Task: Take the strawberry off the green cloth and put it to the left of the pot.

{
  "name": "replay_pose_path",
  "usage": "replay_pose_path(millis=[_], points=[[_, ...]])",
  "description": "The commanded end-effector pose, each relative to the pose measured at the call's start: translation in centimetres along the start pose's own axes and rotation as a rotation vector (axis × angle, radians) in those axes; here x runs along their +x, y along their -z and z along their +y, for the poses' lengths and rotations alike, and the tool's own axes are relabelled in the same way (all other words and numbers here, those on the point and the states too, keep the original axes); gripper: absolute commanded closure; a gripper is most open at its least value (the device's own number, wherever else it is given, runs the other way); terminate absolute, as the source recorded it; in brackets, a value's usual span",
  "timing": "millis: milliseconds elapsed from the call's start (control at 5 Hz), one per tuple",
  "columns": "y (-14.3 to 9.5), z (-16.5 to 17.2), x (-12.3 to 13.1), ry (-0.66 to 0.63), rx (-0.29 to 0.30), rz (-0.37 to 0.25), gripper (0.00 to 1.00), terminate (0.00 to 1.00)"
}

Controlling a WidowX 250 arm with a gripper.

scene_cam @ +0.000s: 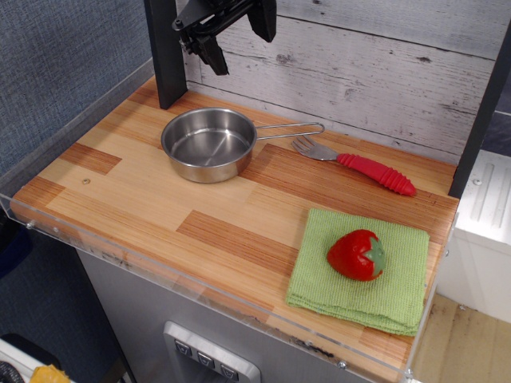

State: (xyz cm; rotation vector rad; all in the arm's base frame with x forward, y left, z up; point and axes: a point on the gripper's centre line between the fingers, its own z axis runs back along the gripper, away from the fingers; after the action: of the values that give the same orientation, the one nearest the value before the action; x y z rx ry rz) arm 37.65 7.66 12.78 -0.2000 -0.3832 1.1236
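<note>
The glossy red strawberry (pixel 356 254) with its green cap lies on its side on the light green cloth (pixel 358 271), at the front right of the wooden counter. The shiny steel pot (pixel 209 144) stands at the back middle, its wire-loop handle pointing right. My black gripper (pixel 239 40) hangs high at the back, above and slightly behind the pot, far from the strawberry. Its fingers appear spread with nothing between them.
A fork with a ribbed red handle (pixel 375 172) lies right of the pot, beside its handle. A black post (pixel 165 52) stands at the back left. A clear acrylic rim (pixel 200 291) runs along the counter's front edge. Bare wood (pixel 104 171) lies left of the pot.
</note>
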Motion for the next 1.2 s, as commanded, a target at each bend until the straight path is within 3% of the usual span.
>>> replay_pose_path(millis=[0,600,1000], points=[[0.0,0.0,0.0,0.0,0.0,0.0,0.0,0.0],[-2.9,1.2,-9.8,0.189,-0.058,0.059,0.0,0.0],[-2.0,2.4,-15.8,0.205,-0.056,0.124,0.0,0.0]])
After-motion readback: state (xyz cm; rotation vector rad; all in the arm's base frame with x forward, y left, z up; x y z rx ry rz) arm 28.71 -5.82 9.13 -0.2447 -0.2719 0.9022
